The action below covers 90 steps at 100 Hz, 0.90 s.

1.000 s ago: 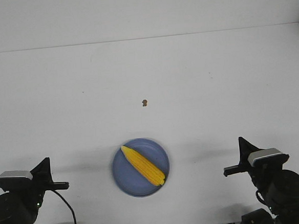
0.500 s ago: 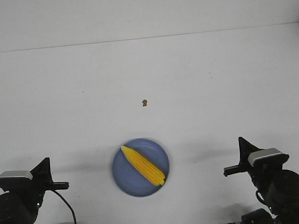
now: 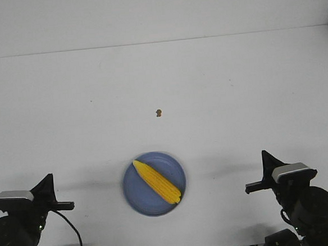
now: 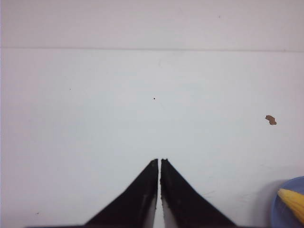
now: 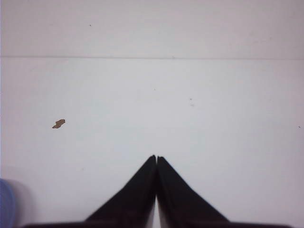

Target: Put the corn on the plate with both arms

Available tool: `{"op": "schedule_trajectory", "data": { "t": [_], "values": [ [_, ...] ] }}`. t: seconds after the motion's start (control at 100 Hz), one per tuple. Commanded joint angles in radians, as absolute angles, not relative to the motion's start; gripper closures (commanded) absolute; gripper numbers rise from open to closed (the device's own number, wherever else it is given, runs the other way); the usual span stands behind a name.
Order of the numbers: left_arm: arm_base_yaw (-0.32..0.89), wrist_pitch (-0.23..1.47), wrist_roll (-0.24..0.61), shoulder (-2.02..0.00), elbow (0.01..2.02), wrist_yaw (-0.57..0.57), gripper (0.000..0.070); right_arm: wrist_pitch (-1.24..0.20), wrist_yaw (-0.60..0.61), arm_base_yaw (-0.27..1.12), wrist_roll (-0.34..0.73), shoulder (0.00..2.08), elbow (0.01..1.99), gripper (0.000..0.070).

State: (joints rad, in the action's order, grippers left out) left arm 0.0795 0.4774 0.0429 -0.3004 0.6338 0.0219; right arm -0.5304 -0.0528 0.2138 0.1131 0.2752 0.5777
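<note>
Corn on the blue plate, both arms parked at the near corners

Corn [image 3: 157,182] lies across the plate [image 3: 136,199], pointed tip toward 11 o'clock and blunt end toward 5 o'clock, resting inside the rim. The plate sits on the white surface [image 3: 235,95] near its front edge, midway between the two arms.

From the front, the left gripper [image 3: 47,187] is at 9 o'clock from the plate and the right gripper [image 3: 265,162] at 3 o'clock, both well apart from it and holding nothing. That view does not settle how the jaws stand. The wrist views do: on the left gripper [image 4: 159,160] the jaws are clenched with only a hairline slit between them, and on the right gripper [image 5: 156,157] they are pressed tip to tip.

The left wrist view catches a sliver of the plate [image 4: 285,206] with the corn's tip [image 4: 293,202] at its edge; the right wrist view shows only a blurred blue edge of the plate [image 5: 5,204], no corn.

A small brown speck [image 3: 159,112] lies on the surface at 12 o'clock from the plate, apart from it, and appears in both wrist views [image 4: 270,120] [image 5: 59,124]. Nothing stands between either arm and the plate.
</note>
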Motion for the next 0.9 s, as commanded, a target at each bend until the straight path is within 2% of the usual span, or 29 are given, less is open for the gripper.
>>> {"op": "schedule_trajectory", "data": {
  "t": [0.0, 0.22, 0.42, 0.72, 0.89],
  "values": [
    [0.078, 0.455, 0.039, -0.296, 0.635, 0.018, 0.0687, -0.516, -0.053, 0.215, 0.128, 0.275, 0.589, 0.0699],
    [0.078, 0.240, 0.040, -0.233, 0.514, 0.018, 0.0687, -0.516, -0.053, 0.215, 0.128, 0.275, 0.589, 0.0699],
    [0.078, 0.126, 0.038, -0.146, 0.368, 0.018, 0.0687, -0.516, -0.053, 0.215, 0.128, 0.275, 0.589, 0.0699],
    [0.078, 0.115, 0.038, -0.001, 0.202, 0.018, 0.0687, -0.516, -0.053, 0.215, 0.128, 0.275, 0.589, 0.0699],
    [0.071, 0.096, 0.038, -0.003, 0.177, 0.018, 0.0687, -0.516, -0.053, 0.215, 0.128, 0.275, 0.589, 0.0699]
  ]
}}
